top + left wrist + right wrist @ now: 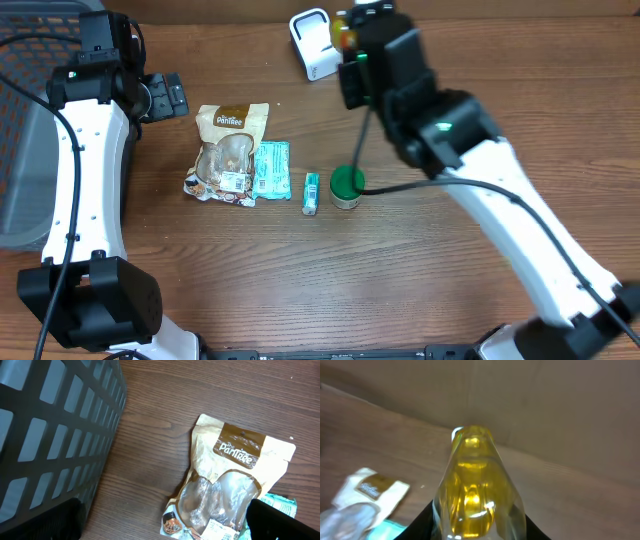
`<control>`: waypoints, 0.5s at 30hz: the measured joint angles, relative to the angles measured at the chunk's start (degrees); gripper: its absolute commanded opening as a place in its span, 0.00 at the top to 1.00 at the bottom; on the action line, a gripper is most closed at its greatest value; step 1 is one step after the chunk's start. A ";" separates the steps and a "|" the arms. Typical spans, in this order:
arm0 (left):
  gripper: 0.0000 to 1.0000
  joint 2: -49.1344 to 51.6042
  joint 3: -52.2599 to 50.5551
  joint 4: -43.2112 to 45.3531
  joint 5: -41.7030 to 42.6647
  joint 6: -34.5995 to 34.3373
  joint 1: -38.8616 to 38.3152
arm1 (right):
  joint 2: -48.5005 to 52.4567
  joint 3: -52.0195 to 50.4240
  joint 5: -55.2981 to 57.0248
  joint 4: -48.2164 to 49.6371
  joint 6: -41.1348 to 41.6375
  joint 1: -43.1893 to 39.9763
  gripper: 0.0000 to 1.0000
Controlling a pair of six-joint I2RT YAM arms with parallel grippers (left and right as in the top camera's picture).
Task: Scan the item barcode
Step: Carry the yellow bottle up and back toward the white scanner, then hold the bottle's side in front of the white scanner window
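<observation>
Four items lie on the table (pixel 420 280) unscanned as far as I can judge, in a loose row: snack pouch (pixel 230 150), teal packet (pixel 271 170), small tube (pixel 311 192), green-lidded jar (pixel 347 187). A fifth item, a bottle (pixel 475 485) of clear yellow liquid, is off the table and in the right arm's grasp, up at the far edge just beside a white device (pixel 312 45) that I take to be the scanner.

Progress, judged: pick-up done, item brought to the scanner. No barcode shows in any view, so I cannot tell whether it faces the device or whether a read has registered. Left to do: present the label, confirm the scan, set the bottle down.

Left arm: reaches up along the left side of the table, next to the dark mesh basket (pixel 55 435). Its wrist view looks down on the basket wall and the pouch top. Left fingers (pixel 280 522) are spread wide, grasping nothing, well apart from the pouch.

Right arm: stretches diagonally from the near right corner to the far middle, wrist beside the white device. Right fingers (pixel 532 534) are clenched on the bottle's lower body, one each side; the bottle points away from the wrist camera
</observation>
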 measured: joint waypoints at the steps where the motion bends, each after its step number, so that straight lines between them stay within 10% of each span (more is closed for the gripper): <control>1: 0.00 0.00 0.00 0.00 0.00 0.00 0.00 | 1.25 0.00 1.25 1.29 -1.57 0.63 0.82; 15: 0.00 0.00 0.00 0.00 0.00 0.00 0.00 | 21.42 0.00 16.20 26.21 -25.49 3.39 0.82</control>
